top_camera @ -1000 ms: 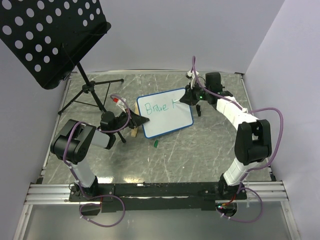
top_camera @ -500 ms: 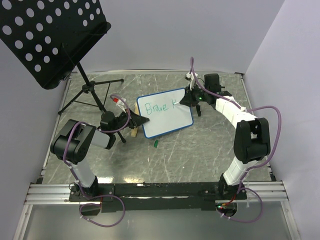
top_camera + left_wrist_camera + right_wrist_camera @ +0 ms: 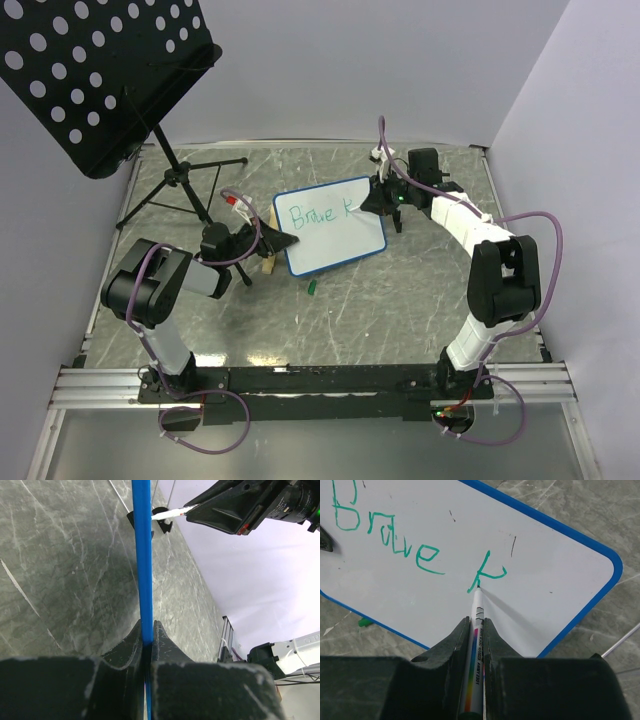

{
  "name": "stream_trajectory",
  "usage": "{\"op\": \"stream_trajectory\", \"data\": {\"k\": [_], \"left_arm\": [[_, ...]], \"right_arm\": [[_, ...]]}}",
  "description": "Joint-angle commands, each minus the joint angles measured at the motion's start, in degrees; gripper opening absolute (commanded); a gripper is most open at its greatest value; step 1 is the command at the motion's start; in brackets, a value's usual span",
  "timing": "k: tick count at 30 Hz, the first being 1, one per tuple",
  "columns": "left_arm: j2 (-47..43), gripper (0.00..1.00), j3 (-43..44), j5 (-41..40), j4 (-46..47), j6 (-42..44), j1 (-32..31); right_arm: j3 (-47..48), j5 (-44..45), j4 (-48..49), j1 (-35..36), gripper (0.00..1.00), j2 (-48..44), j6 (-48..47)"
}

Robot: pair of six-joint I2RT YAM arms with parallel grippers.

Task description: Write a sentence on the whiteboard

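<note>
So the grey marbled surface (image 3: 400, 300) had that big black music stand (image 3: 100, 80) parked over its far-left corner, well apart from anything that mattered. The whiteboard (image 3: 335, 238) sat about mid-surface, a touch toward the far edge. Its long axis ran left to right, with the right end angled toward the far edge.

Your left claw (image 3: 283, 241) was pinched tight on the board's left rim, blue edge sandwiched right between the fingers, so it was basically the clamp. Your right claw (image 3: 476, 625) sat over the far-right part of the board, closed snug around the marker (image 3: 478, 605). The tip was touching the board at the foot of the "k".

The sentence (image 3: 400, 547) read "Brave k" in green, so I'd say you were just starting the second word with most of the writing left to do.

The thing to watch: all the blank white on that line lay to the right of the tip, along the board's long axis toward the right edge of the surface. There wasn't much of it before the rim. The right arm was the nearer one to that space anyway. My guess is the rest would need a second line underneath.

A small green cap (image 3: 312, 288) lay on the surface just off the board's near edge.
</note>
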Motion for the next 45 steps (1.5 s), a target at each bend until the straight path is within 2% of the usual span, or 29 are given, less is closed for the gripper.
{"op": "stream_trajectory", "data": {"k": [1, 31, 45], "left_arm": [[-1.2, 0.01, 1.7, 1.6, 12.3, 1.0, -0.3], [-1.6, 0.01, 1.1, 1.9, 11.8, 1.6, -0.2], [-1.0, 0.01, 1.3, 2.2, 12.7, 1.0, -0.2]], "right_arm": [[-0.7, 0.8, -0.1, 0.2, 0.00, -0.8, -1.7], [2.1, -1.4, 0.5, -1.5, 0.00, -6.0, 1.9], [3.5, 1.1, 0.6, -1.5, 0.00, 0.0, 1.0]]}}
